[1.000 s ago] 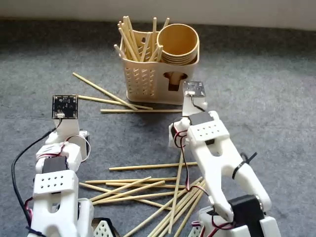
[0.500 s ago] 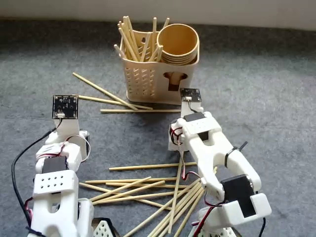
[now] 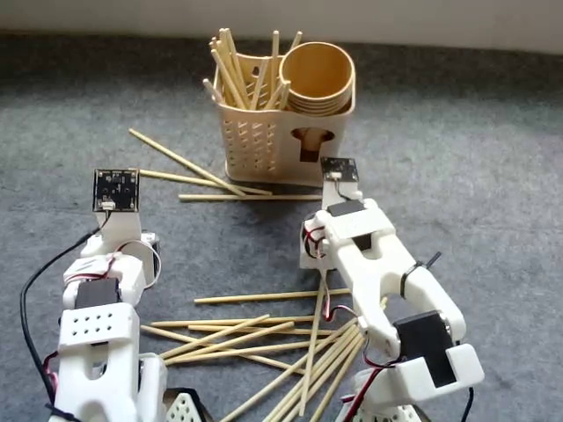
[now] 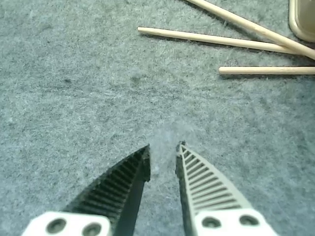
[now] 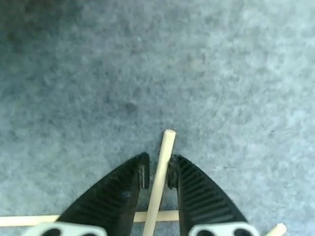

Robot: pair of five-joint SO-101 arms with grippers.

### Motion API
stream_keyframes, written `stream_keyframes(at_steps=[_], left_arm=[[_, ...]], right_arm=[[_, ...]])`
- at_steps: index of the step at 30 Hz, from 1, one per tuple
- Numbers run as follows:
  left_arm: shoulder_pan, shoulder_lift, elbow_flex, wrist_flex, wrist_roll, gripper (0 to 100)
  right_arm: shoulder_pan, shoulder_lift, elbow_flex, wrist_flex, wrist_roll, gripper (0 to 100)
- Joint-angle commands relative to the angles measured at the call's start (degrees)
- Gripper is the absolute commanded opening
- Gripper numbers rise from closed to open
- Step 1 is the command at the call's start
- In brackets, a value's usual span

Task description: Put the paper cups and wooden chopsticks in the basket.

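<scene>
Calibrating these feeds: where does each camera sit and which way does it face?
High view: fixed overhead, looking down on basket, left arm, right arm.
Left wrist view: on left wrist, facing carpet past open left tool.
Right wrist view: on right wrist, facing carpet past right tool, closing on chopstick.
Shared: loose chopsticks, high and left wrist.

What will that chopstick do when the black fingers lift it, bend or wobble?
The chopstick looks straight and wooden, so probably stiff. The right gripper is closing on it near one end, so the long rest may tilt down. It's thin, likely light.
</scene>
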Motion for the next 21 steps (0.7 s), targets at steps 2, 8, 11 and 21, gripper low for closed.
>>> stream_keyframes(at_steps=[2, 8, 11, 21], left_arm=[[-0.5, -1.0, -0.3, -1.2, -0.3, 10], [-0.5, -1.0, -0.3, -1.2, -0.3, 10], [-0.5, -1.0, -0.3, -1.2, -0.3, 10], [-0.5, -1.0, -0.3, -1.2, -0.3, 10]], right_arm=[[0.4, -0.3, -0.7, 3.3, -0.6, 2.2], [0.5, -0.5, -0.7, 3.6, -0.6, 0.6], [0.5, -0.5, -0.7, 6.2, -0.5, 0.6], [0.4, -12.5, -3.6, 12.9, -0.4, 0.5]])
